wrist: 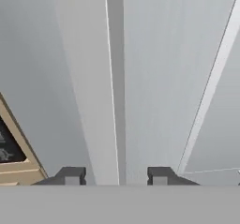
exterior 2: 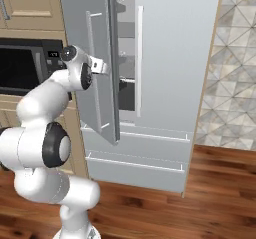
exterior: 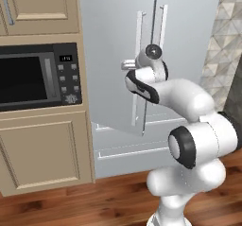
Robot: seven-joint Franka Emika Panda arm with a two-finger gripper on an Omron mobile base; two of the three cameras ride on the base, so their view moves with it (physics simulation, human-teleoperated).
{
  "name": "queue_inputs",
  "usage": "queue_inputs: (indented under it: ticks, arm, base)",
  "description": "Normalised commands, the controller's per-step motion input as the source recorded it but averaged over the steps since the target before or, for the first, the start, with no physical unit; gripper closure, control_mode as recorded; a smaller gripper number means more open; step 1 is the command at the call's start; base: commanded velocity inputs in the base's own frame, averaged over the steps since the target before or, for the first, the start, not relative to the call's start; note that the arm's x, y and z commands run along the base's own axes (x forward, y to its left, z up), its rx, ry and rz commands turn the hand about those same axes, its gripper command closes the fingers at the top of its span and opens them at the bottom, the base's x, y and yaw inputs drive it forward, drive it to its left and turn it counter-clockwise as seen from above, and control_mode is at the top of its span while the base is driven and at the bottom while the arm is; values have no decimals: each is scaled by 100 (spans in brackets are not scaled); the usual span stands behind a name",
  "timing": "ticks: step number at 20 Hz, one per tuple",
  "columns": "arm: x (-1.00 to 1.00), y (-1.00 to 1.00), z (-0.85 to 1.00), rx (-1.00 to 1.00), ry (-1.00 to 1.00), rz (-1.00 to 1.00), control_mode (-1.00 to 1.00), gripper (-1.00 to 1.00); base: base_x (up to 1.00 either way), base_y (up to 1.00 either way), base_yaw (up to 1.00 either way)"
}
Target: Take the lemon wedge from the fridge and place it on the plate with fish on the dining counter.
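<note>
The pale grey fridge (exterior: 189, 31) (exterior 2: 175, 58) has its left door (exterior: 108, 55) (exterior 2: 82, 48) swung partly open, and a strip of grey shelved interior (exterior 2: 127, 58) shows in the gap. My gripper (exterior: 126, 65) (exterior 2: 102, 67) (wrist: 116, 176) is at that door's long white handle (exterior: 138, 92) (exterior 2: 92, 83) (wrist: 116, 78). The jaws stand open on either side of the bar, with a gap on both sides. The lemon wedge, the plate with fish and the dining counter are out of view.
A black built-in microwave (exterior: 33, 73) (exterior 2: 20, 68) sits in beige cabinets (exterior: 42, 149) left of the fridge. The fridge's lower drawers (exterior 2: 140, 158) are closed. A tiled wall (exterior 2: 235, 58) stands to the right, above a wood floor (exterior 2: 200, 203).
</note>
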Motion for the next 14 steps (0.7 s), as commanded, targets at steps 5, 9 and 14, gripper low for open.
queue_inputs:
  ticks: [5,9,14]
  arm:
    - [-100,15,98,3,3,-27,-100,-100]
    - [-100,-21,60,13,11,-25,-100,-100]
    - [-100,-97,24,29,3,-10,-100,-100]
  base:
    - [0,0,0]
    - [0,0,0]
    - [0,0,0]
